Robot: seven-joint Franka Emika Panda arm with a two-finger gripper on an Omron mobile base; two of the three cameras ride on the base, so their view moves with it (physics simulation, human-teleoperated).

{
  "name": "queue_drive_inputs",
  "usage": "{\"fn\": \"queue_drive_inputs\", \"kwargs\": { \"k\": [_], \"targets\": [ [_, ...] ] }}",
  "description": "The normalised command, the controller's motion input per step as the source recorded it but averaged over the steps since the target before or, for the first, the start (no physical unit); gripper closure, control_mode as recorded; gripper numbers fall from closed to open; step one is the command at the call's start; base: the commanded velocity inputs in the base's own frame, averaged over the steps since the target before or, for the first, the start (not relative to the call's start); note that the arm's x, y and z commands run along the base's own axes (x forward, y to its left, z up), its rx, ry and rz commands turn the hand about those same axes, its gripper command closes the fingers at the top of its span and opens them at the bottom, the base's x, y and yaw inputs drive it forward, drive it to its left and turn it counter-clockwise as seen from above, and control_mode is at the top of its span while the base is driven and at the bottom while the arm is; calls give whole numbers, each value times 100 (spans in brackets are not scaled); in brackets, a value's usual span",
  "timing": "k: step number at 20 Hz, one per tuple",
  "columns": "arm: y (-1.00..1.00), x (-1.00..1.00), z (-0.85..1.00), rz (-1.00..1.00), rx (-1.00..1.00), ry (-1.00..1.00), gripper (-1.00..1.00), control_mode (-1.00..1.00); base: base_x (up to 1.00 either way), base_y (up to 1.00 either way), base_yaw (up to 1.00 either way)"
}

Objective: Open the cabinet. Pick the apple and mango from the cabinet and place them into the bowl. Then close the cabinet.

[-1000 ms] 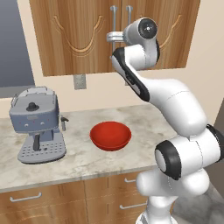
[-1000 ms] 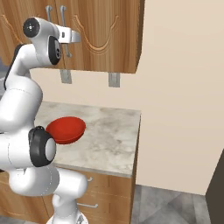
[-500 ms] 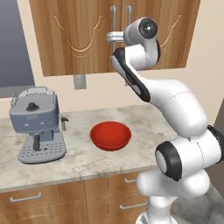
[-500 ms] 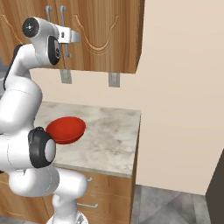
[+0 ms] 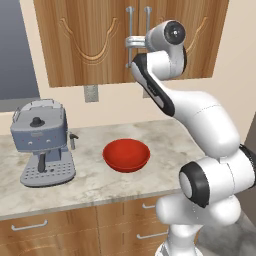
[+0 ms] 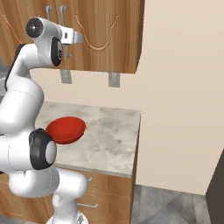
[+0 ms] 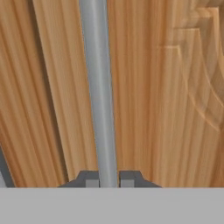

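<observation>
- Marbled stone counter (image 5: 165, 145) is spreading nearest, glossy and pale, over wooden drawers (image 5: 45, 227) with small horizontal handles
- Red bowl (image 5: 126, 155) is sitting on it, round, shallow and holding nothing, beside a grey coffee machine (image 5: 42, 142)
- Gripper (image 7: 109, 178) is reaching up, its fingertips (image 7: 90, 179) pinching narrow on the handle (image 7: 99, 87), a smooth silver bar running vertically
- Cabinet (image 5: 90, 40) is hanging farthest, both grained wooden doors with carved arches sitting flush, so I judge opening is only beginning; apple, mango and closing are all remaining
</observation>
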Motion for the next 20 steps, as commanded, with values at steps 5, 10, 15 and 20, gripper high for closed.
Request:
{"fn": "queue_drive_inputs", "kwargs": {
  "k": [5, 10, 15, 20],
  "targets": [
    [0, -3, -3, 3, 0, 0, 100, -100, 0, 0, 0],
    [0, -26, 0, 6, 0, -2, 100, -100, 0, 0, 0],
    [0, -48, 0, 8, 0, -2, 100, -100, 0, 0, 0],
    [0, -47, 0, 8, 0, -1, 100, -100, 0, 0, 0]
  ]
}}
